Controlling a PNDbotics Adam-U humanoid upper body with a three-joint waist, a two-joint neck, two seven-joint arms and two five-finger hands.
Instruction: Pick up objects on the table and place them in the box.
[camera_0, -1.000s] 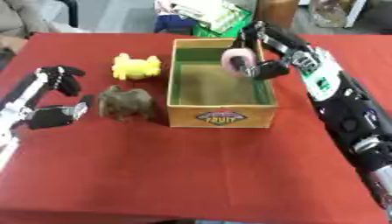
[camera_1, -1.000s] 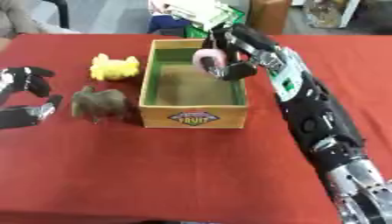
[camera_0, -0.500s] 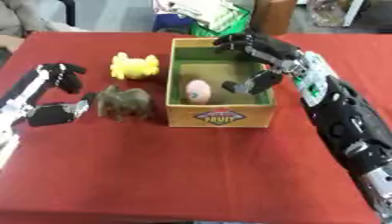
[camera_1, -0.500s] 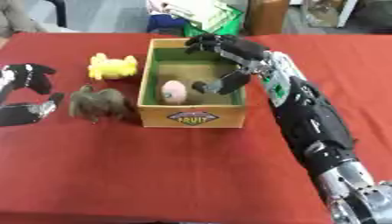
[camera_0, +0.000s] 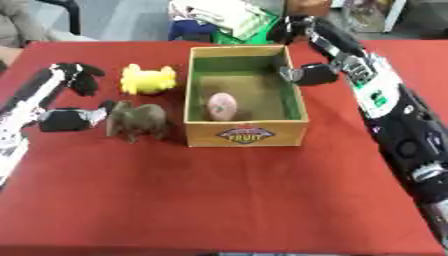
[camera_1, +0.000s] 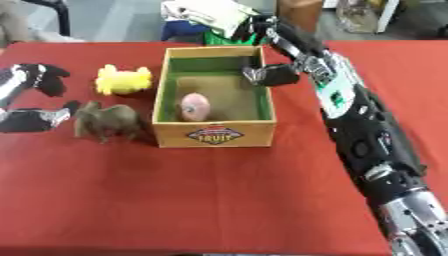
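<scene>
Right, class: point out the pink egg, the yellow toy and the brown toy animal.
pink egg (camera_0: 222, 106), left eye view, its middle.
yellow toy (camera_0: 147, 80), left eye view, its body.
brown toy animal (camera_0: 140, 119), left eye view, its back.

Red table (camera_0: 219, 200) — carries box (camera_0: 246, 136), yellow toy (camera_0: 147, 80), brown elephant (camera_0: 138, 120) (upright).

Pink egg-shaped object (camera_0: 221, 105) lies in the open wooden box (camera_0: 245, 136).
Yellow toy (camera_0: 147, 80) and brown animal figure (camera_0: 139, 120) lie left of it.

Left hand (camera_1: 31, 100) cut by frame edge; box (camera_0: 246, 136) label print too blurred to read.
</scene>
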